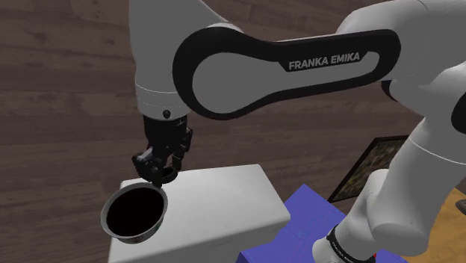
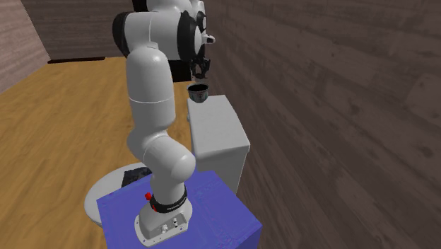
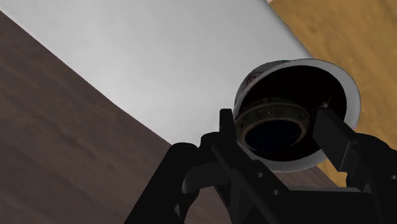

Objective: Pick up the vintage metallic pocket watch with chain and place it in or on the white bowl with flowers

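**Asker:** Where is the watch sitting right now?

**Me:** The pocket watch [image 3: 273, 129] is hanging in my claw [image 1: 160, 176], brass rim up and dark face showing. My two black fingers are pinching it from either side. I am not making out the chain, so I am treating it as dangling somewhere underneath.

**Asker:** And the bowl?

**Me:** The bowl [image 3: 351, 95] is lying right below the watch, its dark mouth opening behind it along my line of sight. In the shoulder view I am hovering nearer one side of its rim than the middle.

**Asker:** So what are you aiming for?

**Me:** I am judging that this step is the placing. To do it well I should be sliding over until the watch is sitting above the middle of the mouth. Then I should be sinking straight down and spreading my fingers only once it is low inside.

**Asker:** Anything worrying you?

**Me:** The bowl is perching at the very end of the white block [image 1: 224, 202], with the wooden floor [image 3: 343, 32] showing past it. Bumping the rim on the way down could be tipping it off, so I am planning a slow, upright descent.
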